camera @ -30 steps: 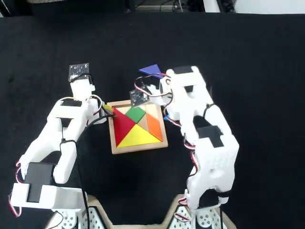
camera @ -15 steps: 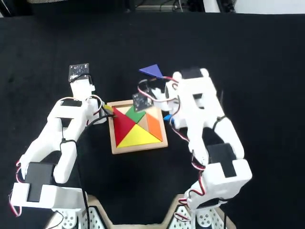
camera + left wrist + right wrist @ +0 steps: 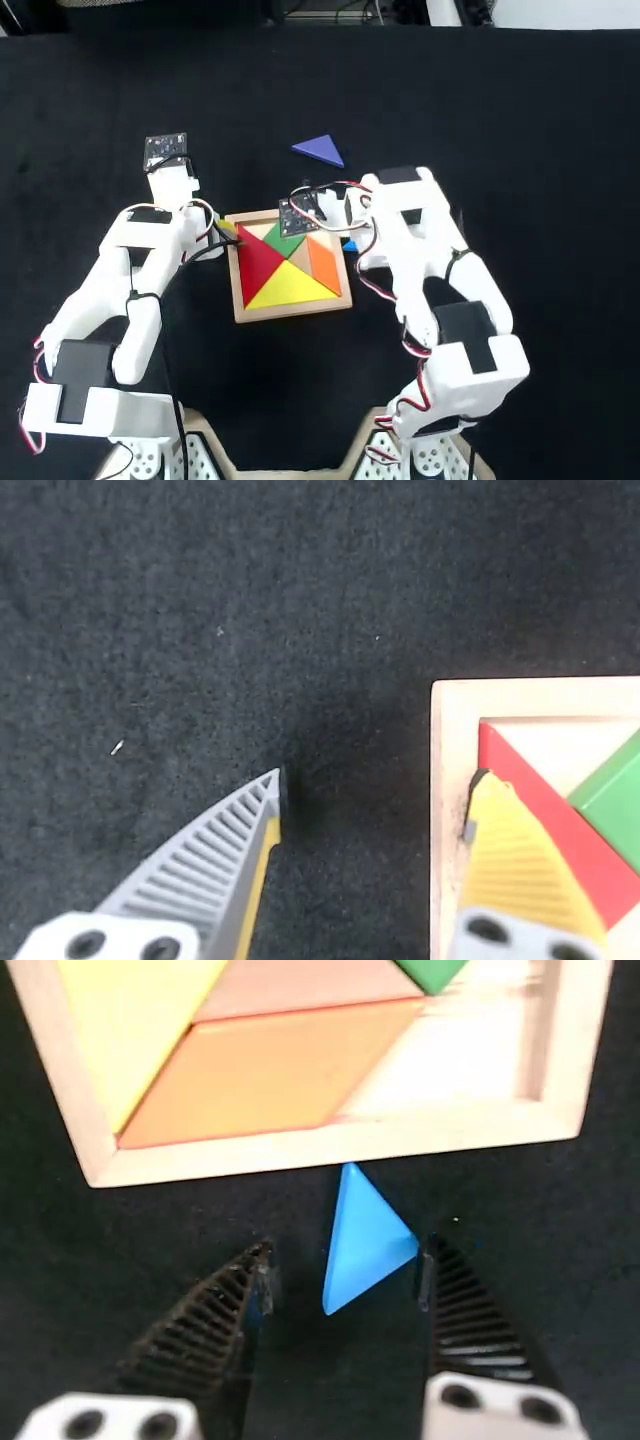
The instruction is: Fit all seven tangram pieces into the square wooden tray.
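Observation:
The square wooden tray (image 3: pixel 240 304) holds a red triangle (image 3: pixel 257 262), a yellow triangle (image 3: pixel 290 287), a green piece (image 3: pixel 285 240) and an orange parallelogram (image 3: pixel 322 260). A small blue triangle (image 3: pixel 365 1240) lies on the cloth just outside the tray's rim (image 3: pixel 330 1145), by a bare corner of the tray floor. My right gripper (image 3: pixel 342 1255) stands open with a finger on either side of this blue triangle (image 3: pixel 349 246). My left gripper (image 3: pixel 375 780) is open over the tray's corner (image 3: pixel 455 695), one finger above the red triangle (image 3: pixel 510 770).
A purple triangle (image 3: pixel 318 149) lies on the black cloth beyond the tray. A pale pink piece (image 3: pixel 300 985) sits between the yellow and orange ones. Open cloth lies all around the tray and the arms.
The right arm has shifted only slightly and turned its gripper a little, staying by the tray's right side over the blue triangle. The left arm has kept still.

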